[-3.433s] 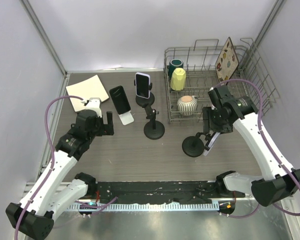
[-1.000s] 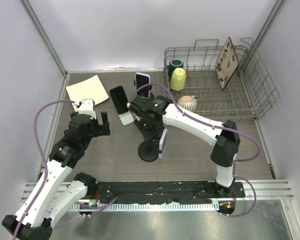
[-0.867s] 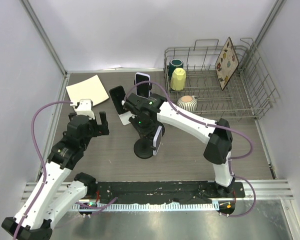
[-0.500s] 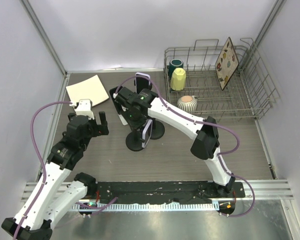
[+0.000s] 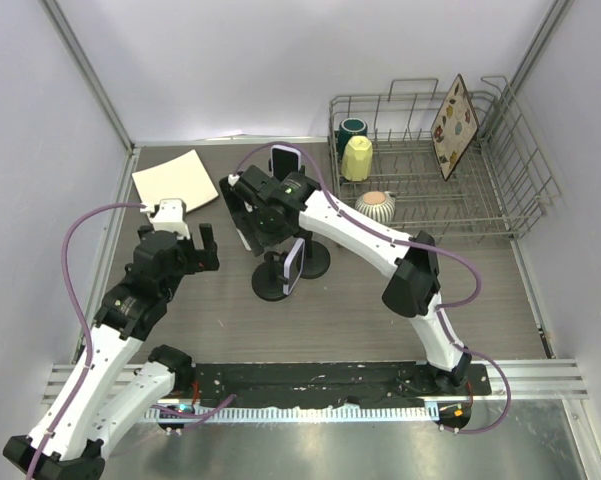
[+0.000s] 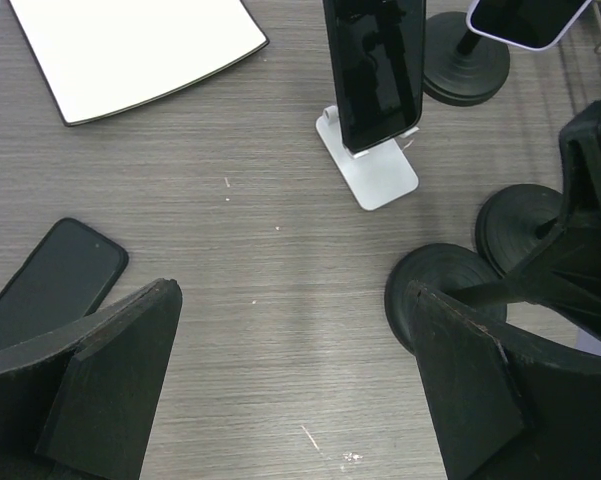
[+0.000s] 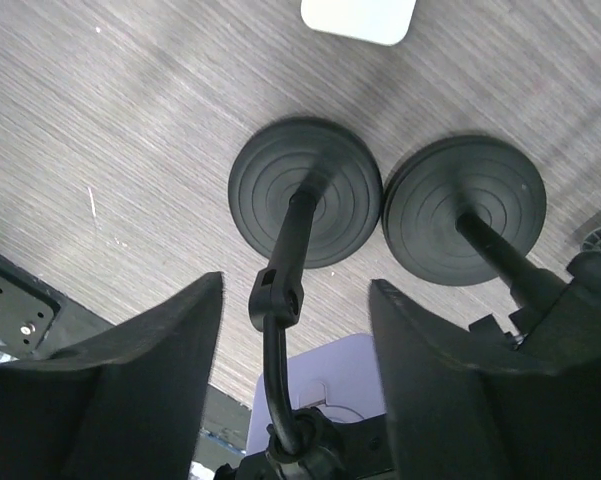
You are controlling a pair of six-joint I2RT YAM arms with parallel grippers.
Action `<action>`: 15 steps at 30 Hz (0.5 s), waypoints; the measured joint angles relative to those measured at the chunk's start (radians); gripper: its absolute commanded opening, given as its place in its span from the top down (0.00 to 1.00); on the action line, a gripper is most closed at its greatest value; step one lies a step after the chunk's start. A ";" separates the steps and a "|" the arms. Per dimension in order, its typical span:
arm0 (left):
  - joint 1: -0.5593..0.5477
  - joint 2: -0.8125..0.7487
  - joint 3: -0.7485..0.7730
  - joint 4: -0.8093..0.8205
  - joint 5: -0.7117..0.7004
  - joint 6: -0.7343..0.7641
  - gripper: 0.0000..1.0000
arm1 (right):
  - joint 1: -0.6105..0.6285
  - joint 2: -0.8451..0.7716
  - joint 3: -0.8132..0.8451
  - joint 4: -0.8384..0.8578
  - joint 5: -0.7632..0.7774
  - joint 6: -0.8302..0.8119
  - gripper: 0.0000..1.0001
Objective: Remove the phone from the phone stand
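A lavender phone hangs clamped on a black phone stand with a round base at mid table. My right gripper hovers just above it, reaching in from the right. In the right wrist view the right gripper is open, with the stand's thin arm between the fingers and touching neither. The phone's back shows below it. My left gripper is open to the left, over bare table.
A second black stand carries another lavender phone. A black phone leans on a white stand. Another black phone lies flat. A white pad lies far left, and a wire dish rack stands far right.
My right gripper carried the stand and phone leftward across the table, set the base down beside the second stand, and opened its jaws. The left arm stayed put.
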 measured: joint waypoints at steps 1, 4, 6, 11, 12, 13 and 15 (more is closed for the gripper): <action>0.000 0.000 0.000 0.001 0.004 0.000 0.00 | 0.000 0.000 0.002 0.002 0.001 0.001 0.27; 0.000 0.000 -0.002 0.004 0.024 0.000 0.00 | -0.003 -0.002 0.009 0.026 0.008 -0.005 0.21; 0.000 -0.003 -0.004 0.009 0.041 0.001 0.00 | -0.005 -0.007 0.009 0.045 0.019 -0.009 0.15; 0.000 -0.014 -0.014 0.026 0.099 0.000 0.00 | -0.017 -0.058 0.009 0.107 0.087 -0.033 0.14; 0.000 -0.014 -0.014 0.027 0.116 0.000 0.00 | -0.021 -0.072 0.009 0.116 0.096 -0.036 0.14; 0.000 -0.014 -0.014 0.027 0.134 0.000 0.00 | -0.029 -0.092 0.009 0.127 0.106 -0.040 0.14; 0.000 -0.005 -0.012 0.025 0.169 0.000 0.00 | -0.056 -0.141 -0.004 0.157 0.123 -0.048 0.14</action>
